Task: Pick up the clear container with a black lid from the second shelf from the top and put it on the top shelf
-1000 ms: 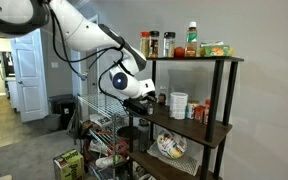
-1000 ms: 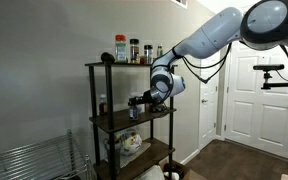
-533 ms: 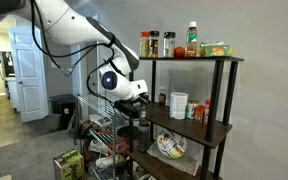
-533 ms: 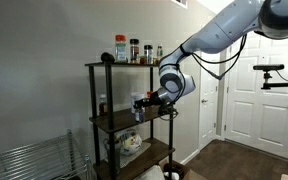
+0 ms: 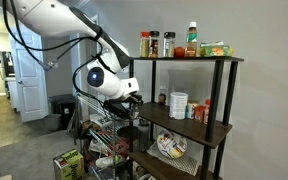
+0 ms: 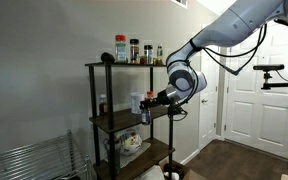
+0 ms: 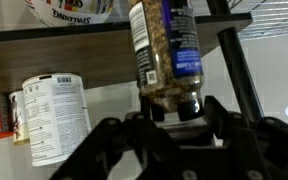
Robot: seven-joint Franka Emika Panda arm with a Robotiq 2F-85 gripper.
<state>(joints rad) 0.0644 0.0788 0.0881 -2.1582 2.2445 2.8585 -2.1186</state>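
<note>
I count one shelf unit (image 5: 227, 110) with three boards. The top board (image 5: 189, 59) carries three jars (image 5: 153, 44) and one red-capped bottle (image 5: 192, 38). Elsewhere there is one clear jar (image 7: 166, 50), one white tub (image 5: 178, 105), one ball (image 5: 171, 145) and one wire rack (image 5: 102, 125). The red-lidded jars (image 5: 201, 112) are too small to count.

You have the clear container with a black lid (image 7: 164, 50) upright between the fingers of the gripper (image 7: 177, 108), just left of the shelf unit's left post in an exterior view. On the second shelf from the top (image 5: 212, 127), a tub (image 5: 178, 105) stands left of small jars (image 5: 202, 112). Above it, the top shelf (image 5: 229, 60) carries a row of bottles (image 5: 168, 44). A ball (image 5: 171, 146) sits on the lowest of the 3 boards. A wire rack (image 5: 99, 125) stands left of the unit, behind the gripper.
</note>
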